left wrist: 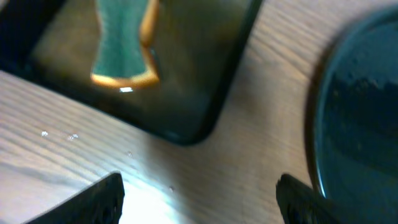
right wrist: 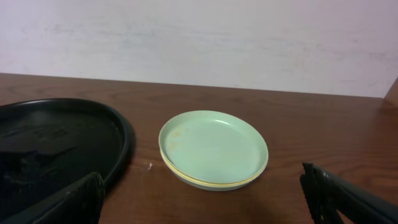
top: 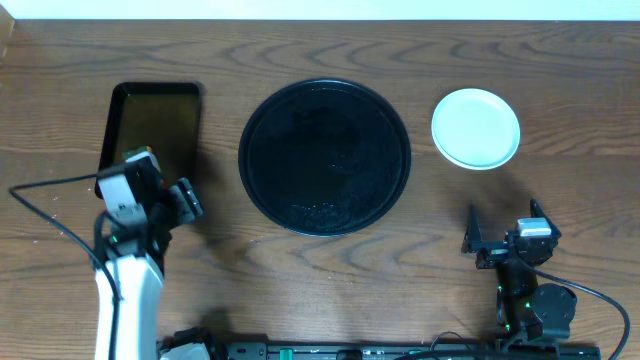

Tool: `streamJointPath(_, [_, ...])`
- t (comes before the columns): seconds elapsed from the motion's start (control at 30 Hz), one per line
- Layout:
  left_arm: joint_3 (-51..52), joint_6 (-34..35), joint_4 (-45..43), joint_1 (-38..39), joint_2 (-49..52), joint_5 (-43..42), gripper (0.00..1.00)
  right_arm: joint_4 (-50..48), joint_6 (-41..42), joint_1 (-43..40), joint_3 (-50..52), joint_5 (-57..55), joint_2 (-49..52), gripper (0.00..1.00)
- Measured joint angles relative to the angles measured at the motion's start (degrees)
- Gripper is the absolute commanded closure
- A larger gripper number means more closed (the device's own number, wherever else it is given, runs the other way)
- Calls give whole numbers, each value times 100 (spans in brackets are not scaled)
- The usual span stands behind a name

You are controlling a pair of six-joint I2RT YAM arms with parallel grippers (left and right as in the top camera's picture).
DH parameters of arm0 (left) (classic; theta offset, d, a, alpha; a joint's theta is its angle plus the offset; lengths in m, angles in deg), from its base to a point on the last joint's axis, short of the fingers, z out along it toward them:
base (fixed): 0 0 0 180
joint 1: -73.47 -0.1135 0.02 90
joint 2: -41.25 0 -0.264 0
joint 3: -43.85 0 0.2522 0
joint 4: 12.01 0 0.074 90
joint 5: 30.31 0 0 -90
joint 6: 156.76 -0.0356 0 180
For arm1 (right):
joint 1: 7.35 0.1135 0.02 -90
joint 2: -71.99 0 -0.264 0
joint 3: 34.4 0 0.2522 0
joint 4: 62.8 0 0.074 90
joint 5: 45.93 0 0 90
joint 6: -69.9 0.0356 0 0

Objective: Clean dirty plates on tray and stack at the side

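Stacked plates (top: 476, 128) right of tray (top: 325, 157)

The table (top: 560, 60) I work on is grained brown wood with a soft sheen. The round tray (top: 262, 120) is glossy black, flecked as if wet. Right of it, the plates (right wrist: 213, 148) look like smooth, faintly shiny plastic. Left of it, a smaller glossy black tray (left wrist: 186, 93) holds a sponge (left wrist: 121, 43), rough green over orange foam.

Soft, even light is falling over the overhead view, the tray (top: 325, 157) glinting faintly. The left wrist view is blurring heavily, white glare on the table (left wrist: 155, 199) perhaps coming from a lamp above. The plates (right wrist: 213, 148) are casting a soft shadow.
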Motion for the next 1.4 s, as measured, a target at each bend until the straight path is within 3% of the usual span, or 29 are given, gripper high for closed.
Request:
streamJointPath(0.23, [1460, -26, -1738, 396, -920, -63, 21, 2, -4, 0, 0, -11, 2, 1])
streamJointPath(0.5, [2557, -26, -3008, 444, -1460, -79, 21, 2, -15, 0, 0, -11, 0, 1])
streamJointPath(0.83, [3209, -26, -3331, 479, -2210, -72, 21, 0, -15, 0, 0, -11, 0, 1])
streamJointPath(1.13, [3353, -267, -3305, 1381, -2538, 452, 21, 0, -15, 0, 0, -11, 0, 1])
streamJointPath(1.4, [3521, -433, -2695, 1526, -3565, 756, 21, 0, -15, 0, 0, -11, 0, 1])
